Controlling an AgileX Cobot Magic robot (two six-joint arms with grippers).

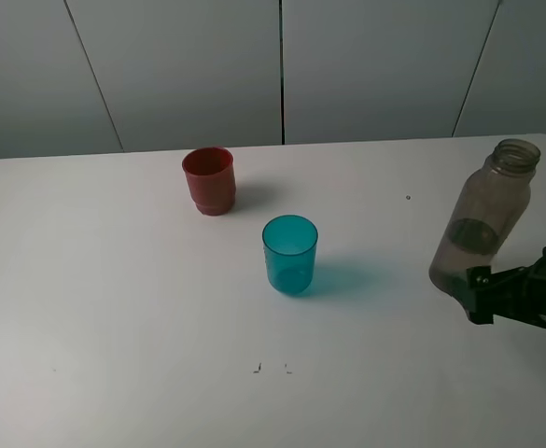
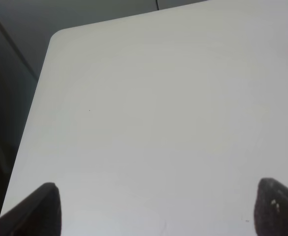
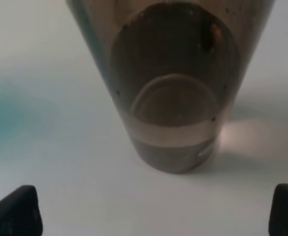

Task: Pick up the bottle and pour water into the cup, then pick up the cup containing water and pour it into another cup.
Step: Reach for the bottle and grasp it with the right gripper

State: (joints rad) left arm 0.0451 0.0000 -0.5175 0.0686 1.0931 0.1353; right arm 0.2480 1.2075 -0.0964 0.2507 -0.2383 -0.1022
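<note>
One bottle point(image 1: 483, 229) by the table's point(image 1: 114, 280) right edge; two cups: teal cup point(image 1: 289, 255) central, red cup point(image 1: 208, 181) nearer the far edge; left gripper point(image 2: 156, 209), right gripper point(image 3: 151, 211) wide open, empty

Reaches in low at the right edge of the high view with right gripper point(image 1: 485, 294) spread wide. Holds left gripper point(image 2: 156, 211) equally wide.

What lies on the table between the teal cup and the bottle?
Nothing: only bare white table separates the teal cup and the bottle, as the exterior high view shows.
</note>
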